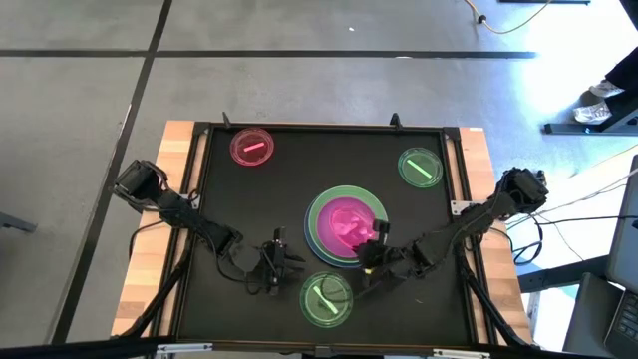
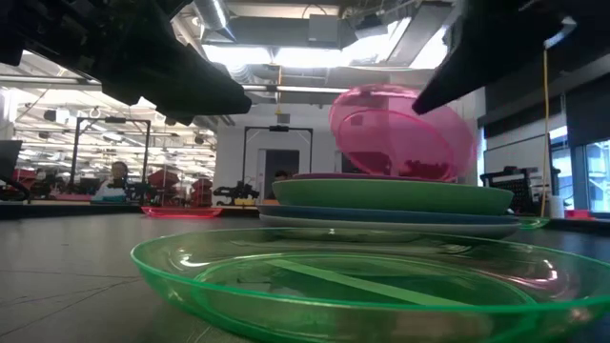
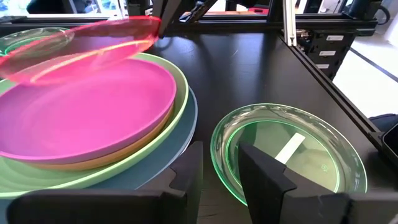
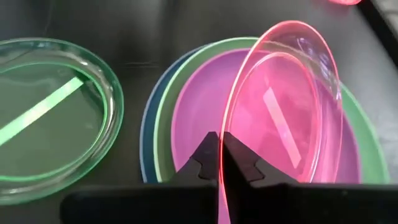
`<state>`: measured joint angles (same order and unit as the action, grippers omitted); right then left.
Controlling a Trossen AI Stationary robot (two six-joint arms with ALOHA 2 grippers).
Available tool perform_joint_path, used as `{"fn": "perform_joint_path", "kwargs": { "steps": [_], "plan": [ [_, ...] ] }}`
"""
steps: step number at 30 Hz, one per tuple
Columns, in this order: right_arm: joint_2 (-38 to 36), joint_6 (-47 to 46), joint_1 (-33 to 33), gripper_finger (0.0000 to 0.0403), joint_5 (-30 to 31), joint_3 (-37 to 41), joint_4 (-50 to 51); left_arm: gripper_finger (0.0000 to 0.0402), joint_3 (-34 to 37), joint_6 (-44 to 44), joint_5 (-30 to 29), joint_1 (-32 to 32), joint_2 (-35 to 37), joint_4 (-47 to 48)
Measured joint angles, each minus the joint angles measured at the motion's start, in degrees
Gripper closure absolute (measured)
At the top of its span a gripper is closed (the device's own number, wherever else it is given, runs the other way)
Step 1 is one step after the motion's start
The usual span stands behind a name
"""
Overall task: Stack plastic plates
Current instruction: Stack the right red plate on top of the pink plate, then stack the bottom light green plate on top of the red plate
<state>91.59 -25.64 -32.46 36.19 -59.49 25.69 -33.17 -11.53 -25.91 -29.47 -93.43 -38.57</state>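
Observation:
A stack of large and medium plates [image 1: 321, 231] stands mid-table: white and blue-grey at the bottom, then light green [image 3: 177, 118], orange, and purple [image 3: 87, 112] on top. My right gripper [image 1: 367, 249] is shut on a small translucent pink plate [image 4: 292, 106], which is tilted over the stack. My left gripper [image 1: 278, 262] is open and low, left of a small green striped plate [image 1: 326, 297] lying flat near the near edge. Another pink plate [image 1: 251, 148] and another green one [image 1: 420, 166] lie flat toward the far edge. My right gripper pinches the small pink plate's rim [image 4: 231, 134] on its near-right side between the two fingers. They come in from the table's near right, slanting down. The plate is steeply tilted, its held edge raised; its low far edge [image 2: 419, 173] is at the purple plate's top.
The black mat's raised frame [image 1: 329, 127] borders the work area, with wooden table edges at the left and right. Bare mat lies between the stack and the far plates. A person's shoes [image 1: 598, 105] show on the floor at the far right.

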Motion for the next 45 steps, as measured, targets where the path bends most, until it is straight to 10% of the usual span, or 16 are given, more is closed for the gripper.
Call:
{"fn": "perform_joint_path", "kwargs": {
  "steps": [12,26,45],
  "plan": [
    [0.0,-3.43,4.97,0.0394,-10.32,2.52,-6.58,0.0306,0.0,-0.01,0.02,0.0,-0.01,0.02],
    [0.0,-1.44,4.83,0.0258,-12.46,2.52,-5.73,0.0306,0.0,-0.07,0.05,-0.07,-0.02,0.14],
    [1.93,1.59,-13.76,0.0251,-8.48,9.21,-22.44,0.0306,0.0,-0.39,3.02,0.24,-0.04,0.37]
  ]
}}
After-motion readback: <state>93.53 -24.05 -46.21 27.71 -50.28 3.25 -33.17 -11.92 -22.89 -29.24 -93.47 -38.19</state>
